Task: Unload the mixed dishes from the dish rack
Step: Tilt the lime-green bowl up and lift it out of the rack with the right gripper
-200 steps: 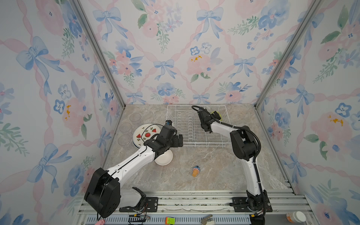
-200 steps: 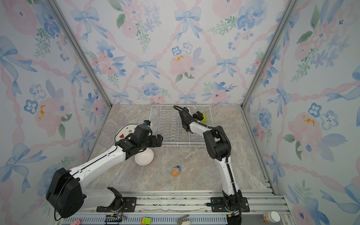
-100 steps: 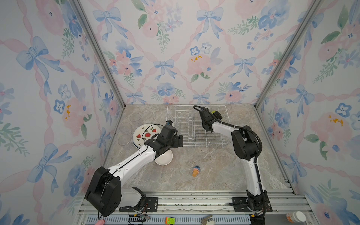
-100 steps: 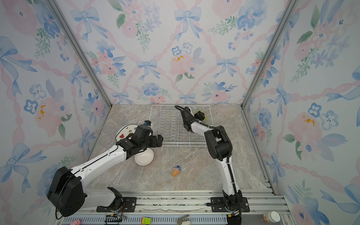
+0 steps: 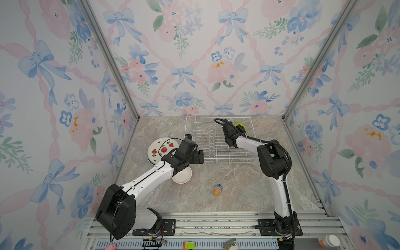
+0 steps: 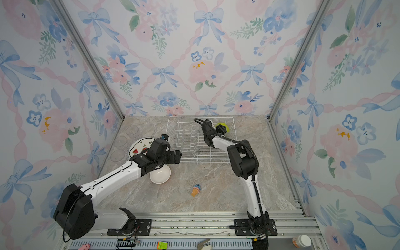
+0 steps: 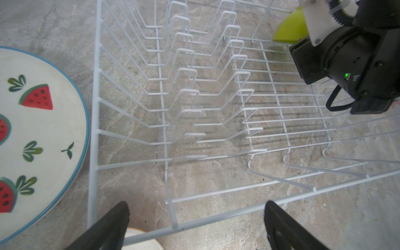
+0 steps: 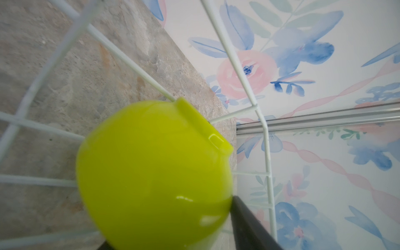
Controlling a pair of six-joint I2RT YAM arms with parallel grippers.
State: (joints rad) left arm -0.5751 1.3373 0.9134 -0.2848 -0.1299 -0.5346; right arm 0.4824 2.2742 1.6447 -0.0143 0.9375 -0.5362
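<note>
Right jaws have been pulled in around the lime-green bowl [image 8: 151,173] since a second ago. One finger [image 8: 249,227] is seen touching it, but a firm grip can't be told. Left jaws are held wide open, nothing gripped, with the front wire of the dish rack [image 7: 95,108] seen between them.
</note>
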